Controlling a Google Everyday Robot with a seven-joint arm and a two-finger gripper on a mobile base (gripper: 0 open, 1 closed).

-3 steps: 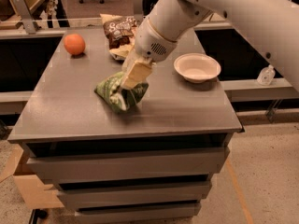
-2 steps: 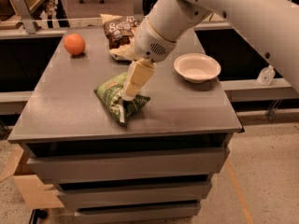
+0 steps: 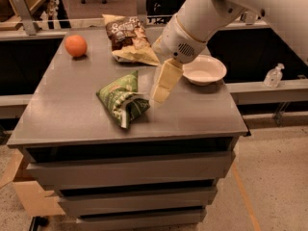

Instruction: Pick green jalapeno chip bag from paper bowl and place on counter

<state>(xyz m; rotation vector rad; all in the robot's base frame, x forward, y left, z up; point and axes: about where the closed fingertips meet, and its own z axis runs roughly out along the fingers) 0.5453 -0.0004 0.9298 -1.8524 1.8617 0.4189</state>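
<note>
The green jalapeno chip bag (image 3: 122, 100) lies crumpled on the grey counter (image 3: 72, 114), left of centre and towards the front. My gripper (image 3: 157, 98) points down just right of the bag, at its edge, open and holding nothing. The white paper bowl (image 3: 204, 70) stands empty on the counter's right side, behind the gripper and partly covered by my arm (image 3: 192, 28).
A larger brown and tan chip bag (image 3: 127, 37) lies at the back middle of the counter. An orange (image 3: 75, 45) sits at the back left. A small clear bottle (image 3: 273, 76) stands on a ledge off to the right. Drawer tiers lie below the front edge.
The gripper has let go of the green bag and shifted to its right side. The bag has settled flat on the counter.
</note>
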